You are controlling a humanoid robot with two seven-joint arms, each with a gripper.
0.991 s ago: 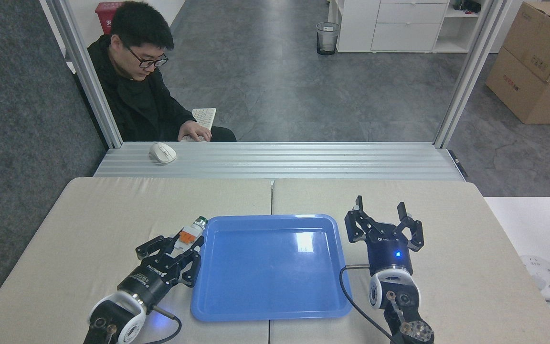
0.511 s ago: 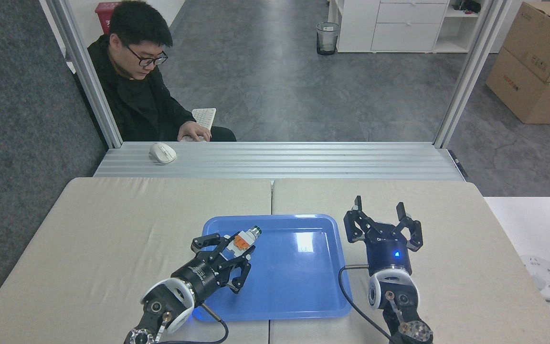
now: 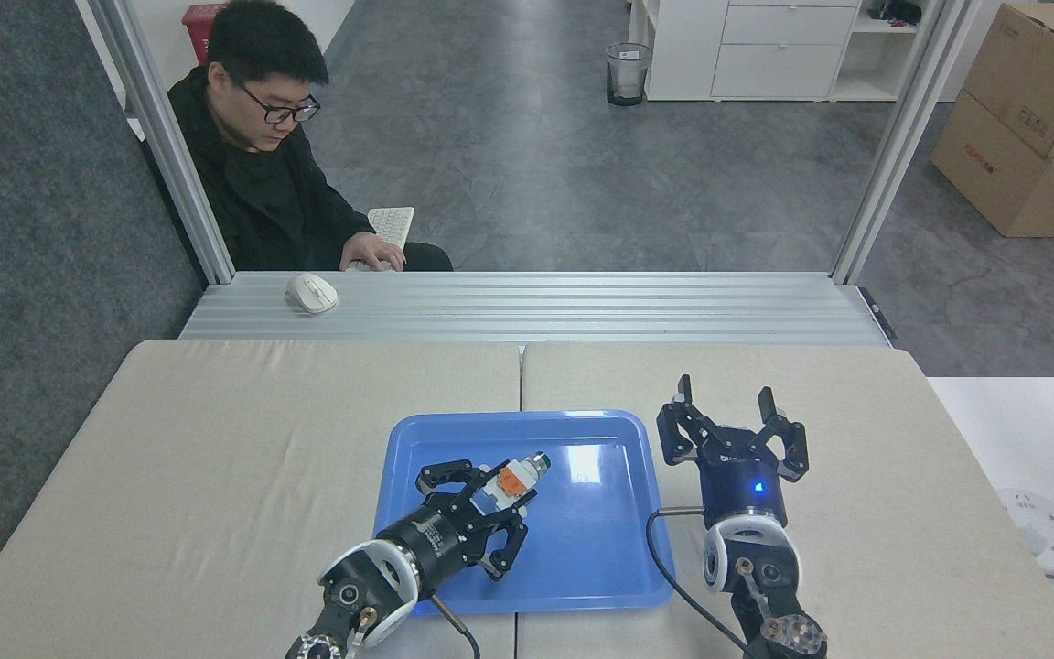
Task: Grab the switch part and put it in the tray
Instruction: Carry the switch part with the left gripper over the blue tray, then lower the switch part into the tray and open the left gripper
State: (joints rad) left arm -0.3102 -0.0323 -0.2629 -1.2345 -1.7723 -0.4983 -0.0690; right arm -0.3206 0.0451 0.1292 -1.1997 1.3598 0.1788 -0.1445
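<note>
**Switch part carried over the tray**

The small white plastic switch part with orange middle and green-and-silver tip (image 3: 516,478) is pinched in the left gripper (image 3: 483,499) jaws, now above the glossy blue rectangular tray (image 3: 582,567), having been carried in from the beige table (image 3: 216,439) beside it; release is judged next. The right gripper (image 3: 733,423) jaws are spread, idle. Whether the part touches the tray cannot be told.

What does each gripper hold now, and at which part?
The left gripper holds the switch part by its white end, over the tray. The right gripper is open, empty.
</note>
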